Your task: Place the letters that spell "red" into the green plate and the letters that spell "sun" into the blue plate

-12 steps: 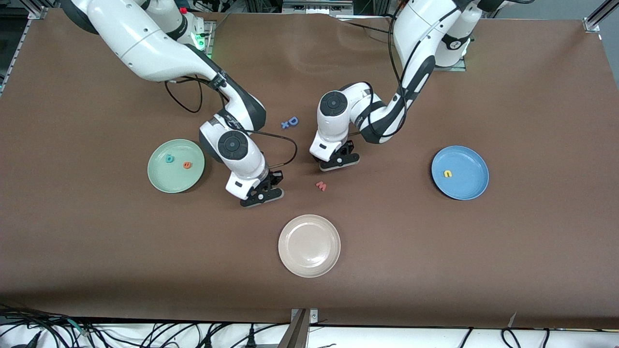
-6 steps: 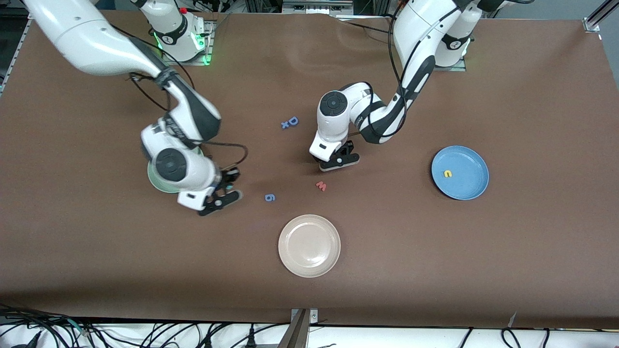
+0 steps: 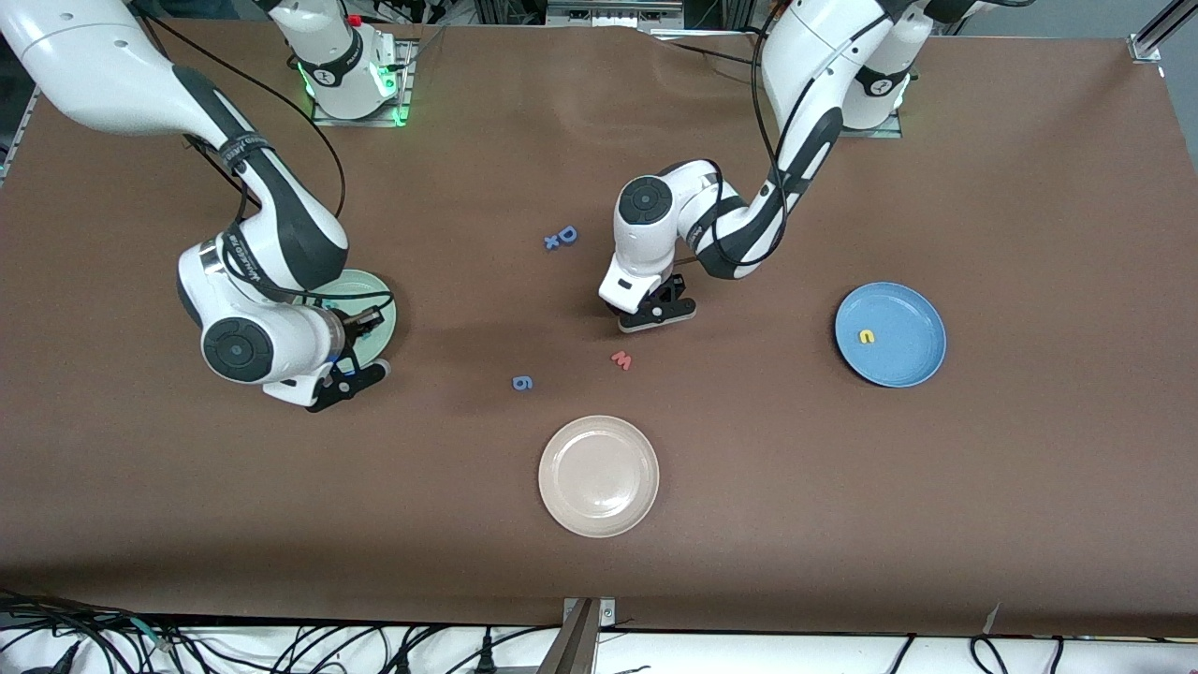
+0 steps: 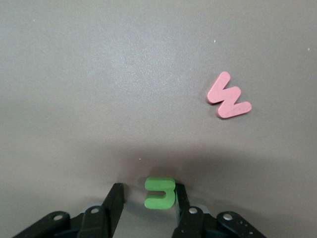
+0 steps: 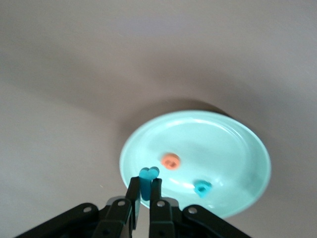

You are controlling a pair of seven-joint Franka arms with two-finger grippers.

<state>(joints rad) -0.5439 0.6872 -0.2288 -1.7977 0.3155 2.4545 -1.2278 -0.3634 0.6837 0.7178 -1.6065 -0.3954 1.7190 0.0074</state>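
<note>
The round pale mint-green shallow plate (image 5: 237,144) lies toward the right arm's end of the table, carrying a tiny orange foam "e" (image 5: 171,161) and a teal foam "d" (image 5: 202,188), apart from each other. A smaller teal foam "r" (image 5: 147,181) is pinched upright above its rim. The round mid-blue plate (image 3: 913,360) holds a yellow foam "n" (image 3: 868,336). A bright green foam "u" (image 4: 160,193) lies flat on the table.
</note>
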